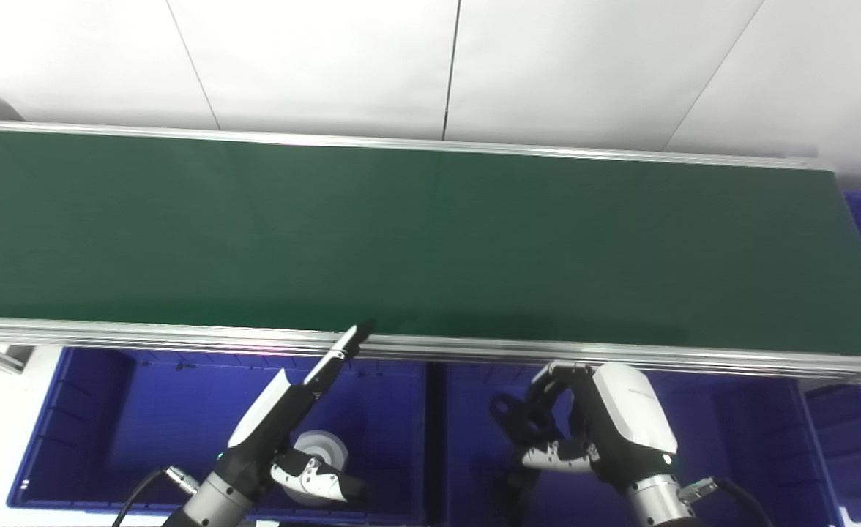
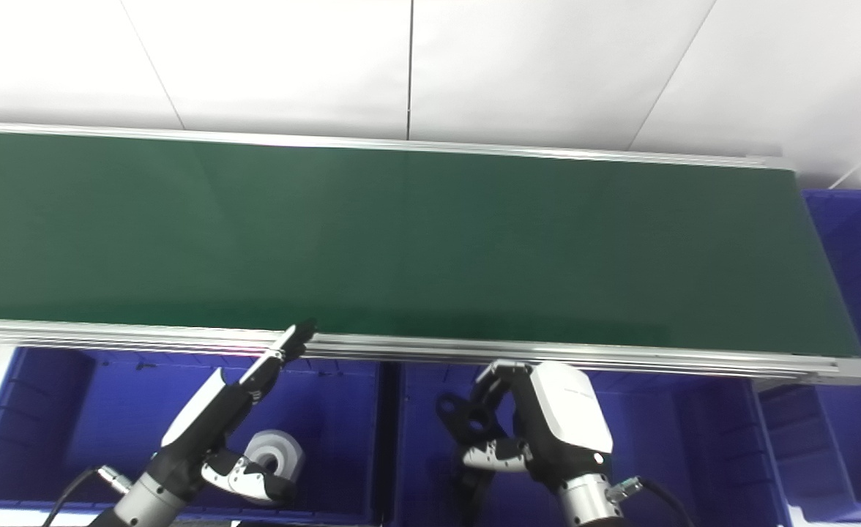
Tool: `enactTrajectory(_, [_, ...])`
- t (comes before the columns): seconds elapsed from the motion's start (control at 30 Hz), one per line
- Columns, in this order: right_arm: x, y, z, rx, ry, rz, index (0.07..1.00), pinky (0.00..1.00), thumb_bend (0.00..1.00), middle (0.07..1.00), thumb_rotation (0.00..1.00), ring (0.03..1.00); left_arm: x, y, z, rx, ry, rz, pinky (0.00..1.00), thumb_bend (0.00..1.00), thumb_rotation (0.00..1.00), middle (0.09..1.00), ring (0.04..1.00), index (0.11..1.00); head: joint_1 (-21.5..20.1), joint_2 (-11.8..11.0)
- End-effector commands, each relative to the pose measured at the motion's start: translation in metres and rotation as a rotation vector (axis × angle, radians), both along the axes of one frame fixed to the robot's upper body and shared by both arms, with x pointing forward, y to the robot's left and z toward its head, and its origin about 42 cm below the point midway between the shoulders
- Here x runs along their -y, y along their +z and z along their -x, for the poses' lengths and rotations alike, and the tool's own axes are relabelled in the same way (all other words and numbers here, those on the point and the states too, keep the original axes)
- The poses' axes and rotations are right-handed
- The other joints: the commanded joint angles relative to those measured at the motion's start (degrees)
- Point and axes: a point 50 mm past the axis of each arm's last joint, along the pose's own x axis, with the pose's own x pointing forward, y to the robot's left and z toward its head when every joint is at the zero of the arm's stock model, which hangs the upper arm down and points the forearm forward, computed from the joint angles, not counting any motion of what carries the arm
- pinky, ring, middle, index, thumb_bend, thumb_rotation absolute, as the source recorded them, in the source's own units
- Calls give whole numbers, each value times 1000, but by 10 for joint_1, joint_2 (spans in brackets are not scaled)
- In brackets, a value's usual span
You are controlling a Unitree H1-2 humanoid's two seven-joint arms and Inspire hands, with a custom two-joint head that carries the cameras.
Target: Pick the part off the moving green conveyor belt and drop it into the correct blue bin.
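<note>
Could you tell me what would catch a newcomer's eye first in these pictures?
The long dark green conveyor belt fills the middle from edge to edge, with no part on it. In front of it, the left hand reaches up with fingers apart over a deep blue plastic bin holding a grey-white round part. The right hand holds a black ringed part over the neighbouring blue bin.

The long green conveyor belt is lying flat between its silver rails, and its top is showing only green.
</note>
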Motion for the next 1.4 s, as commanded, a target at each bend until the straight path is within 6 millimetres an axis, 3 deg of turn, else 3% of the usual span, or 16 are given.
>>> enactTrajectory(0.0, [-1, 5, -3, -12, -11, 16, 484, 138, 530, 469, 0, 208, 0, 9, -3, 36, -7, 29, 972, 878, 597, 1000, 1000, 1000, -4, 4])
enactTrajectory(0.3, [2, -18, -17, -185, -11, 91, 486, 192, 529, 473, 0, 273, 2, 13, -10, 42, 2, 23, 966, 894, 612, 1000, 997, 1000, -14, 9])
enactTrajectory(0.37, [1, -23, -21, -207, -14, 102, 513, 231, 521, 416, 0, 325, 2, 12, -11, 44, 5, 26, 968, 894, 611, 1000, 996, 1000, -14, 8])
enactTrajectory(0.4, [0, -24, -23, -212, -12, 107, 502, 245, 524, 447, 0, 340, 2, 12, -12, 44, 5, 27, 970, 891, 609, 1000, 997, 1000, -14, 8])
enactTrajectory(0.5, [-1, -25, -25, -265, -12, 111, 493, 213, 528, 471, 0, 299, 2, 11, -13, 35, 5, 31, 980, 890, 604, 1000, 1000, 1000, -13, 7])
enactTrajectory(0.53, [-2, -25, -25, -279, 1, 123, 691, 241, 548, 478, 0, 345, 2, 11, -13, 34, 5, 29, 977, 896, 600, 1000, 1000, 1000, -13, 7])
enactTrajectory(0.57, [-3, -25, -25, -286, 21, 141, 762, 385, 608, 604, 129, 524, 2, 11, -14, 35, 5, 26, 974, 900, 607, 1000, 1000, 1000, -10, 4])
enactTrajectory(0.6, [-3, -26, -25, -292, 46, 163, 769, 411, 620, 630, 157, 555, 2, 10, -14, 35, 5, 25, 974, 900, 608, 1000, 1000, 1000, -8, 3])
enactTrajectory(0.63, [-3, -26, -24, -295, 61, 176, 791, 537, 640, 722, 243, 675, 2, 10, -14, 35, 4, 23, 977, 901, 608, 1000, 1000, 1000, -7, 2])
enactTrajectory(0.67, [-4, -25, -24, -300, 78, 192, 803, 603, 650, 770, 287, 737, 2, 10, -13, 36, 4, 21, 978, 901, 608, 1000, 1000, 1000, -4, 2])
enactTrajectory(0.7, [-5, -24, -24, -305, 88, 201, 833, 773, 662, 845, 382, 843, 2, 9, -13, 36, 4, 20, 980, 902, 611, 1000, 1000, 1000, -4, 2])
enactTrajectory(0.87, [-12, -7, -13, -240, 65, 220, 885, 981, 710, 917, 530, 953, 0, 9, -13, 30, -5, 26, 995, 895, 592, 1000, 1000, 1000, -2, 0])
enactTrajectory(1.03, [-20, 12, 3, -146, 5, 162, 919, 1000, 723, 921, 516, 956, -2, 10, -11, 32, -5, 16, 994, 889, 588, 1000, 1000, 1000, 5, -2])
enactTrajectory(1.13, [-22, 23, 14, -111, -27, 24, 956, 1000, 698, 929, 484, 949, -3, 9, -9, 27, -8, 13, 999, 887, 587, 1000, 1000, 1000, 9, -4])
enactTrajectory(1.23, [-20, 32, 31, -85, -102, -280, 979, 884, 741, 942, 421, 933, -5, 9, -7, 14, -9, 10, 988, 890, 590, 1000, 1000, 1000, 16, -5])
enactTrajectory(1.37, [-18, 32, 48, -23, -131, -455, 995, 821, 812, 958, 430, 917, -7, 8, -6, 3, -10, 12, 997, 892, 580, 1000, 1000, 1000, 20, -10])
